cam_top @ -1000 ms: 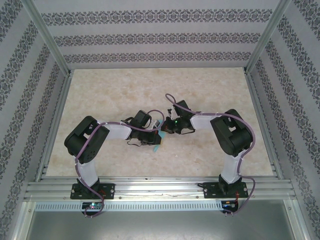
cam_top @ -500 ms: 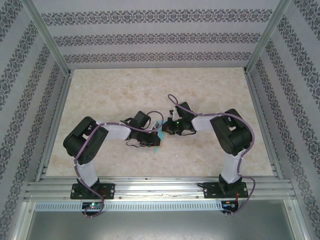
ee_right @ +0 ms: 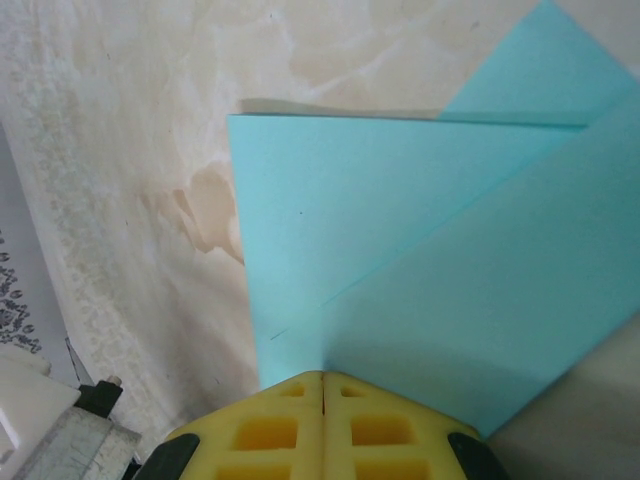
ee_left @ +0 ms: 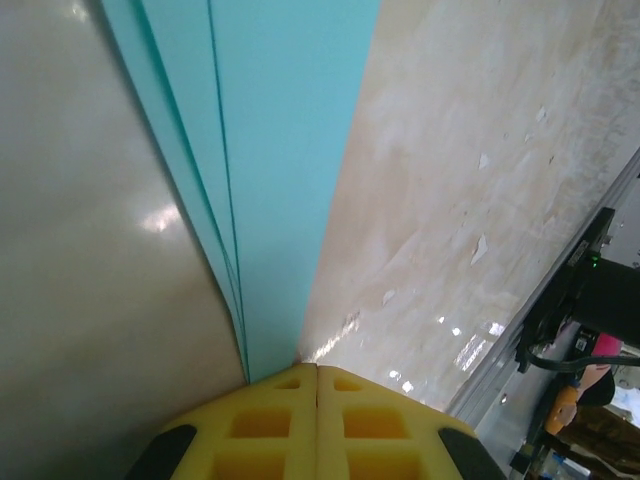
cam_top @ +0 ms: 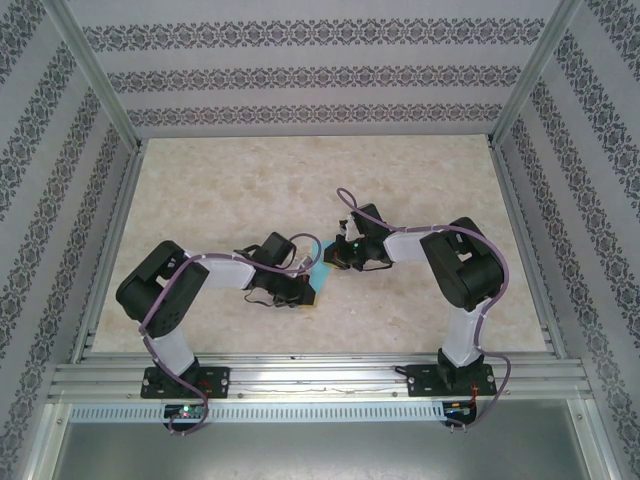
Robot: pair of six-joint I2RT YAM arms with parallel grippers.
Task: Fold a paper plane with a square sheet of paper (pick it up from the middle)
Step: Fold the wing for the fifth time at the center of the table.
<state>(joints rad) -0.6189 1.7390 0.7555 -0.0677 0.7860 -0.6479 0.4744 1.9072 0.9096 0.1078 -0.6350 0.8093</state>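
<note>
Beige marbled stone-look covers the bench [cam_top: 420, 170], boxed in by patterned walls [cam_top: 300, 70] and a bare metal frame [cam_top: 95, 95]. From the near rail the left arm [cam_top: 165, 290] and right arm [cam_top: 460, 265] bend inward and meet near the middle of the bench, wrists almost touching.

Between them lies the paper [cam_top: 319, 275], a small turquoise patch flat on the bench, partly covered by both wrists. It is no longer a plain square. From the right wrist it shows as overlapping layers [ee_right: 400, 230] with a straight top edge, a diagonal flap lying over a lower sheet, and a corner poking out at the upper right. From the left wrist it runs away as a long narrow wedge [ee_left: 290, 150], with several stacked edges fanning along its left side.

The left fingers [ee_left: 300, 385] are closed tight, yellow pads pressed together, their tip right where the layered edge converges. The right fingers [ee_right: 305, 390] are shut the same way, the tip at the lower edge of the folded sheet. Whether either pair has a layer nipped between the pads or merely presses on it, I cannot tell.

My reading is that the task is mid-way. Several folds are in, and this looks like creasing or pinning a flap. No slim pointed dart with a centre crease and wings is visible yet, so the narrowing and wing folds appear to remain.
</note>
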